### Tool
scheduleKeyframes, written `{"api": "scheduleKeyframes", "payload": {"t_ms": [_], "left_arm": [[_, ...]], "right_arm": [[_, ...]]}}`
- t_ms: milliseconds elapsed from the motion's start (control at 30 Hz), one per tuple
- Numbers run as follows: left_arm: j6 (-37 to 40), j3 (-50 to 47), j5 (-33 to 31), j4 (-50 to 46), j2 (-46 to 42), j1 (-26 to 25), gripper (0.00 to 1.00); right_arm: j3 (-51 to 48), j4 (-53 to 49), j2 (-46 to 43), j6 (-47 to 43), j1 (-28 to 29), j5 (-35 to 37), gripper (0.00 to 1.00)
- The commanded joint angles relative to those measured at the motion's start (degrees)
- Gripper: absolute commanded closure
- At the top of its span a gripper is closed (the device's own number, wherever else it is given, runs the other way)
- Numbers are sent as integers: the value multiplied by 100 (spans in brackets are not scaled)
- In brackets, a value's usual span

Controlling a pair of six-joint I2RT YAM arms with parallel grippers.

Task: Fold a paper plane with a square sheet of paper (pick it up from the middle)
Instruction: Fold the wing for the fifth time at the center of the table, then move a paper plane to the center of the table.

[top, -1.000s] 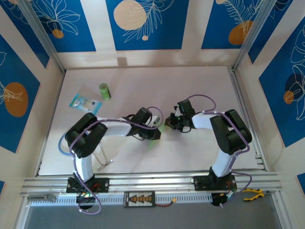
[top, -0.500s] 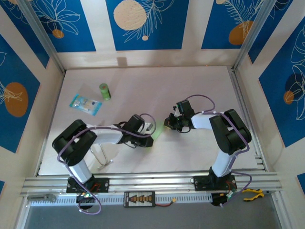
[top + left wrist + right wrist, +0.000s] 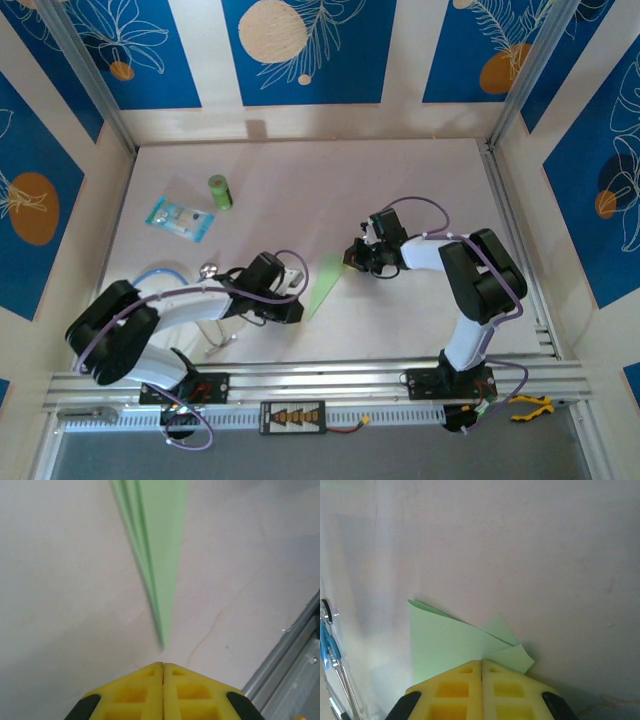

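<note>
The square sheet of paper is folded into the paper plane (image 3: 325,283), a slim pale-green dart lying on the table with its point toward the near left. My right gripper (image 3: 351,258) is shut on the plane's wide tail; in the right wrist view the folded layers (image 3: 445,640) fan out from the closed yellow fingertips (image 3: 482,662). My left gripper (image 3: 296,302) is shut and holds nothing. In the left wrist view the plane's point (image 3: 160,635) lies just ahead of the closed fingertips (image 3: 163,665), apart from them.
A small green cylinder (image 3: 219,191) and a clear blue-printed packet (image 3: 181,218) lie at the far left. A stethoscope lies by the left arm. The metal rail (image 3: 290,655) runs along the table's near edge. Panel walls enclose the table.
The left arm has drawn back toward the near left, and its shut gripper has slid off the plane's point. The right gripper has stayed on the tail.
</note>
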Motion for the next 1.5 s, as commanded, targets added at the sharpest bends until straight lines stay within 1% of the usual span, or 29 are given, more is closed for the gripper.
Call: {"api": "scheduleKeyframes", "payload": {"t_ms": [0,100,200,433,700,900,1067,1467], "left_arm": [[58,350,-442,-170,-215,161,88],[11,722,-598,-375,98,426,87],[-77,927,-341,-286,539,646,86],[-202,1155,62,124,1201,761,84],[-179,1269,517,378,1528,765,79],[-93,1352,507,210,1659,763,77],[-9,1392,370,53,1706,760,77],[117,1491,655,-19,1916,758,76]], "right_arm": [[109,-248,-181,-387,171,-68,97],[-33,-134,-589,-349,201,26,95],[-321,14,-925,-228,192,40,92],[-928,171,-1281,63,205,-16,88],[-1084,336,-1186,278,344,-92,87],[-1004,313,-1045,310,452,-91,87],[-1003,297,-1053,310,456,-58,87],[-1082,345,-992,352,464,-39,87]]}}
